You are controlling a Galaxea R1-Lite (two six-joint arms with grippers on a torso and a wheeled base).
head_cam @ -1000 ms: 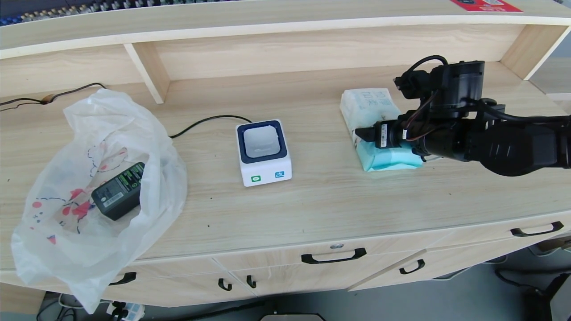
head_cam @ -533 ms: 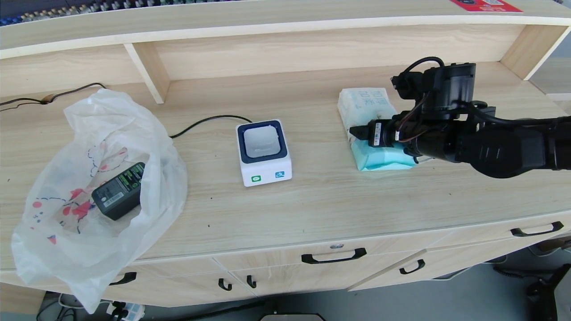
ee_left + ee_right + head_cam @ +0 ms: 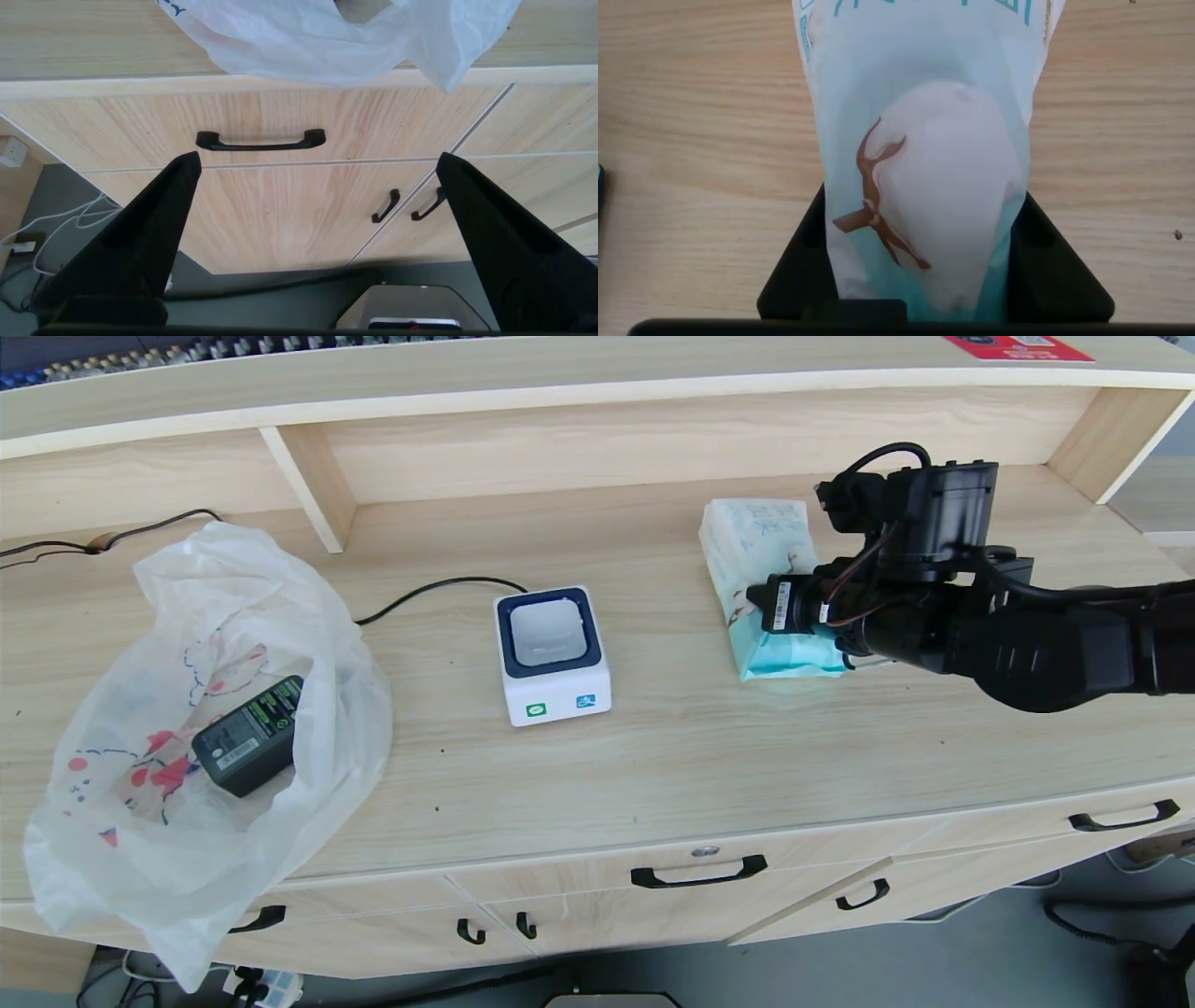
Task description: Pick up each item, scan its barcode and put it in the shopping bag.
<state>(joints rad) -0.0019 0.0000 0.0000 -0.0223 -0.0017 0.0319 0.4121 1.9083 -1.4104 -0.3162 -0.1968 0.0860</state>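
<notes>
Shopping bag (image 3: pixel 187 728), translucent white with red and blue print, lies open at the lower left of the head view. Its lower fold hangs over the near edge of the desk (image 3: pixel 653 756) onto the drawer fronts. Left gripper (image 3: pixel 313 243) sits in front of that edge, facing a black drawer handle (image 3: pixel 261 142) and the bag's overhang (image 3: pixel 327 37); its jaws stand wide apart with nothing between them. Inside the bag a black power adapter (image 3: pixel 247 735) lies flat, label up.

Centre frame: a white cube scanner (image 3: pixel 553 655), its dark-rimmed window facing up, stands well apart from the bag. A black cable (image 3: pixel 439 586) runs from behind it toward the upper left.

Right of centre, farther back: the tissue pack (image 3: pixel 756 537), a soft white-and-teal wrapper with its long axis running near to far. Right gripper (image 3: pixel 756 607), entering from the right edge of the frame, has its jaws clamped on the pack's near half, one on each long side. In the right wrist view the wrapper (image 3: pixel 924 187) bulges between the two black fingers (image 3: pixel 799 271). Whether the pack rests on the desk or is raised off it cannot be told.

Rear: a raised wooden shelf (image 3: pixel 597 392) with an upright divider (image 3: pixel 308 485) spans the top of the frame.
</notes>
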